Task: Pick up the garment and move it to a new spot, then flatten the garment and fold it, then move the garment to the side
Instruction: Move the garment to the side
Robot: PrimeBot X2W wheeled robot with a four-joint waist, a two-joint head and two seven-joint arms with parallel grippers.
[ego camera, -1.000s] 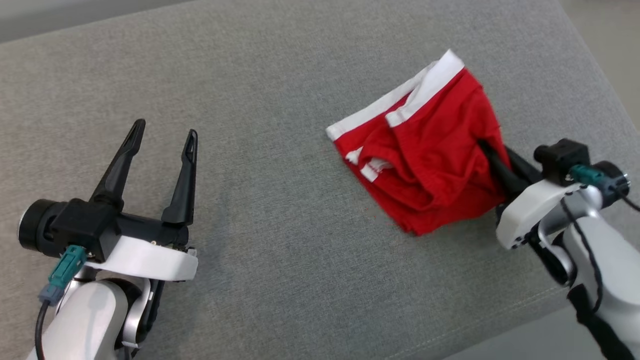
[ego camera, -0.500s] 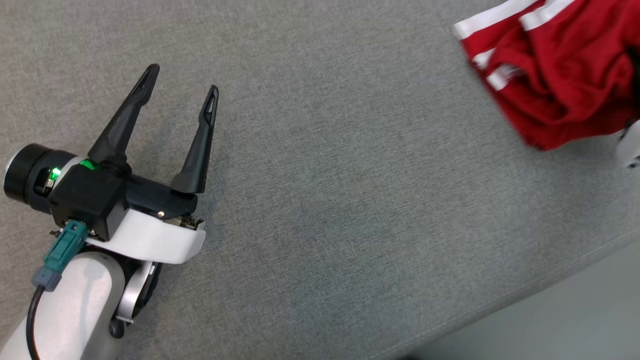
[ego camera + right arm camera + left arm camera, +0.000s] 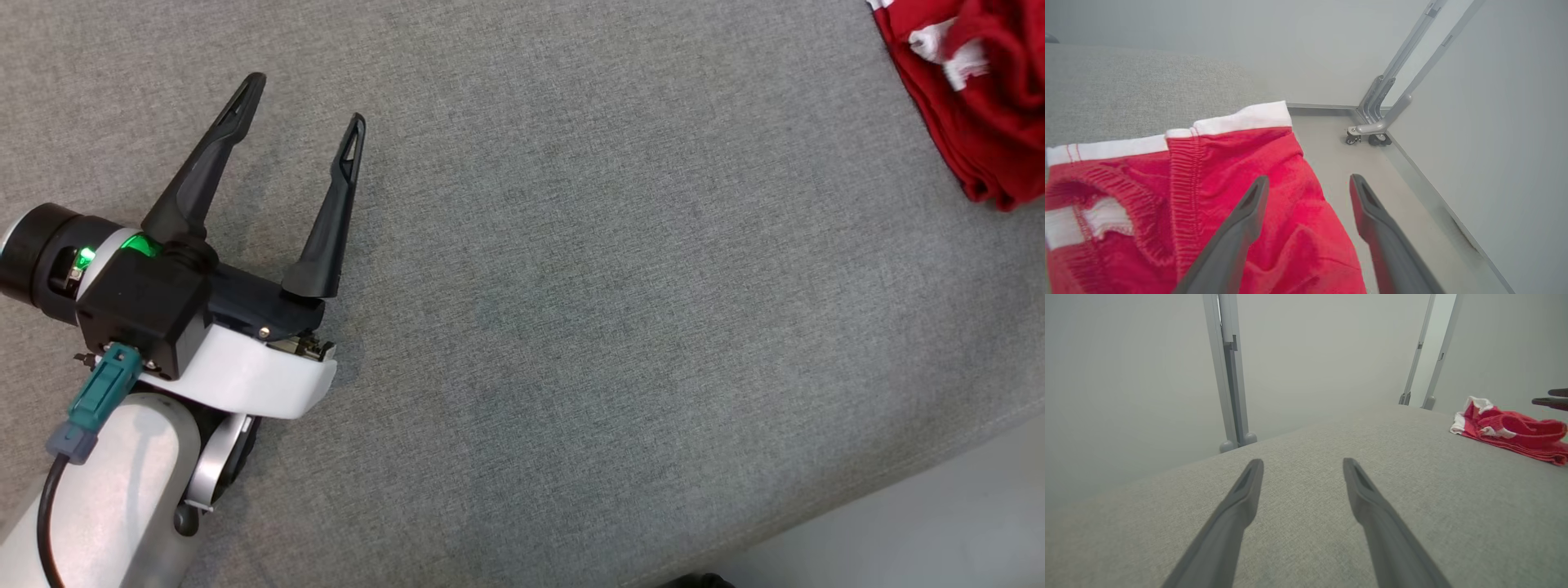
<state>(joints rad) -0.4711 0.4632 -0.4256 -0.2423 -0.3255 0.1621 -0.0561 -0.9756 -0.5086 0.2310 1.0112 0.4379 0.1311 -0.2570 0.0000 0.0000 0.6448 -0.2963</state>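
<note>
left gripper (image 3: 1302,461): jaws stood wide apart, low over cushion (image 3: 1306,547) | garment (image 3: 1515,430): red, white trim, lay crumpled on cushion, far right | right gripper (image 3: 1542,397): tips showed just above garment | posts (image 3: 1227,371): stood behind cushion

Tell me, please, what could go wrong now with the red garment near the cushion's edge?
The red garment lies bunched at the edge of the grey cushion, with the floor just beside it; a nudge could push it off.
One finger of the open right hand hangs just over the cloth; pulling back might snag and drag it.
The left hand is far away and likely could not help in time.
</note>
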